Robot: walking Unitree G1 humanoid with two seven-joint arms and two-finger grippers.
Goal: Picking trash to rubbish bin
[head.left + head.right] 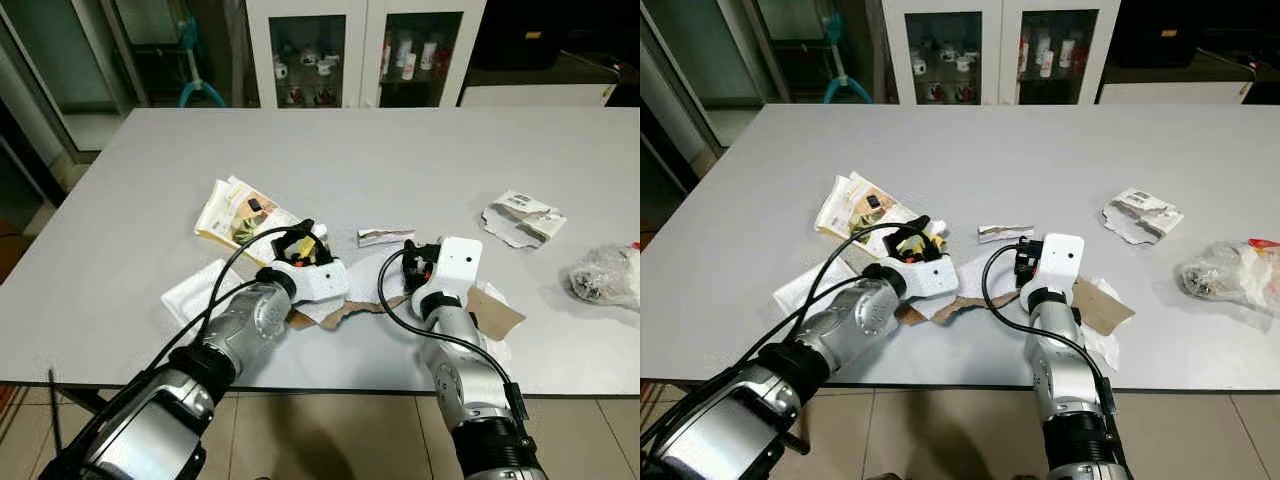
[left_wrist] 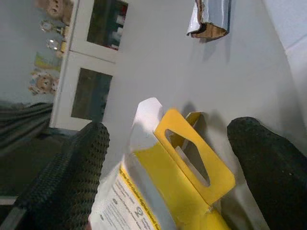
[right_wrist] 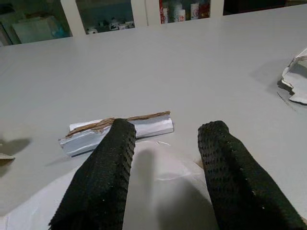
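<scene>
A wide grey table [image 1: 400,150] carries scattered trash, with a white glass-door cabinet [image 1: 365,50] behind it. No rubbish bin can be made out in these pictures, so everything has yet to be carried off.

The largest litter is a torn sheet of white paper and brown cardboard [image 1: 490,312] lying under both arms near the front edge. To the robot's left lies a printed packet [image 1: 238,212]; to its right, well apart, are a crumpled plastic bag [image 1: 603,272] and a torn white wrapper [image 1: 522,218].

The left gripper [image 2: 168,167] hovers with its fingers spread either side of a yellow-and-white card package [image 2: 177,172], not closed on it. The right gripper [image 3: 165,163] rests low over the white paper, fingers apart, aimed at a small rolled strip of torn cardboard [image 3: 117,128] just beyond its fingertips [image 3: 117,143].

To pick well, I judge the left gripper should close across the package's stiff body, not its thin hanger tab, which could bend. The right should ease forward until the strip lies between the fingers, and avoid pinching the paper underneath.

The head views show the layout and both arms. The left wrist view shows the package's slotted yellow tab; the right wrist view shows the strip's torn brown edge.
</scene>
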